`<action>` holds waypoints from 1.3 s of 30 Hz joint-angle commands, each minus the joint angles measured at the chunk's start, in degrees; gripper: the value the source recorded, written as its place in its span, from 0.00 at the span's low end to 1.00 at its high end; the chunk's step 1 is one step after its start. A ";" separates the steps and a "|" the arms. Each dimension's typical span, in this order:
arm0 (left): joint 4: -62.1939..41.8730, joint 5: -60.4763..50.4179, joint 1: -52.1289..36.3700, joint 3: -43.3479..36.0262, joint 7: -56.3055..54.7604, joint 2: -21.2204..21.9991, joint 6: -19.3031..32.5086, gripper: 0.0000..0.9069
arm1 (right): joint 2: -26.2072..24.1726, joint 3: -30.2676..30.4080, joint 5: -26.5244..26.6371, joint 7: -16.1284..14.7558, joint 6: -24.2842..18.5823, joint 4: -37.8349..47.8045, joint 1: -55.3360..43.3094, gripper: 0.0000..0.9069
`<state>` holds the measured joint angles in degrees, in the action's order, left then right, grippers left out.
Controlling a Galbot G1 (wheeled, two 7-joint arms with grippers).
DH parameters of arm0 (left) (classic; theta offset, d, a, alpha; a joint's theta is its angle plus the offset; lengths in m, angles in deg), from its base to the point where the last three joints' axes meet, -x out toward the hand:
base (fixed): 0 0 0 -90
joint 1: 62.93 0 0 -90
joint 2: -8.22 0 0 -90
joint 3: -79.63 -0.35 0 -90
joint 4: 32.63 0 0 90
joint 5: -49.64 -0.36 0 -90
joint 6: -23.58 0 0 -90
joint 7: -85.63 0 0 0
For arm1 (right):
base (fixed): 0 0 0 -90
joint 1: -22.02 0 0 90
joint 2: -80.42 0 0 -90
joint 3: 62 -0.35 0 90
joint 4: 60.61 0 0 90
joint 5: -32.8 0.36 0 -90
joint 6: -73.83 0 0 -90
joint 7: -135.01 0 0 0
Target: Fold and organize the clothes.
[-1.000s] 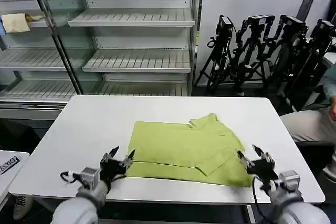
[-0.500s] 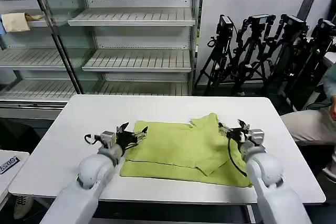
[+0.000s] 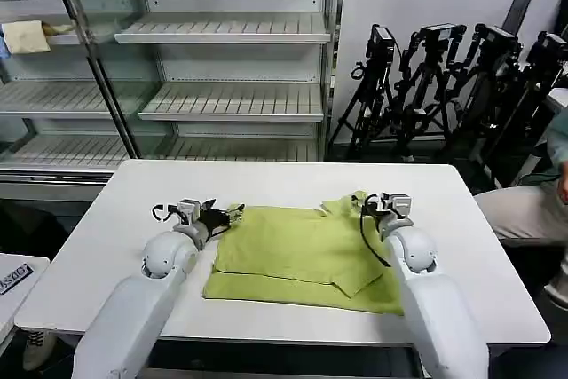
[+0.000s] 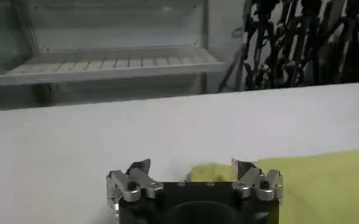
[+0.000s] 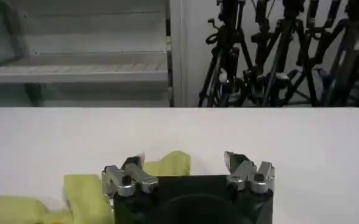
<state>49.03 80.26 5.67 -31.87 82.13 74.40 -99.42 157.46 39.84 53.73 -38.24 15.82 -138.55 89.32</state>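
White shelves [image 3: 222,33] and black tripods [image 3: 444,86] are seen behind the white table [image 3: 133,210], where the lime T-shirt [image 3: 302,250] is laid flat near the middle, partly folded with one flap turned over on top. At the shirt's far left corner the left gripper [image 3: 229,214] is held wide open with nothing in it, and at the far right corner, by the bunched bit of cloth, the right gripper [image 3: 366,205] is held wide open and empty too. Some folding looks done, but more folds and the tidying away are thought to be left.
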 commanded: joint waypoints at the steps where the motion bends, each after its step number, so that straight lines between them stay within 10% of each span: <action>1: -5.61 -0.75 -2.89 -0.79 0.99 0.39 -0.08 1.00 | 1.82 1.12 -1.07 0.14 -0.15 5.81 -3.07 0.67; 2: -5.71 -0.80 -2.85 -0.80 1.03 0.43 -0.09 0.51 | 2.07 1.08 -1.08 0.24 -0.15 6.43 -3.43 0.00; 4: -5.32 -0.78 -2.60 -0.57 1.25 0.42 -0.09 0.04 | 2.24 1.00 -0.92 0.21 0.01 6.74 -3.68 0.00; 5: -5.14 -0.71 -2.48 -0.44 1.57 0.38 -0.09 0.01 | 2.27 0.99 -0.37 0.07 0.05 6.90 -3.87 0.00; 25: -2.06 -0.30 -0.26 -0.05 4.91 0.78 0.76 0.00 | 1.42 1.00 2.31 -0.64 -0.86 3.84 -2.16 0.00; 39: 17.40 0.91 11.42 3.48 1.20 -3.81 0.77 0.01 | -9.39 0.41 6.68 -0.78 -0.63 -22.57 12.67 0.00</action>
<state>56.99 81.08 11.09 -29.74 84.41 71.99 -98.89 151.81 40.79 58.76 -38.94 15.56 -150.54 96.09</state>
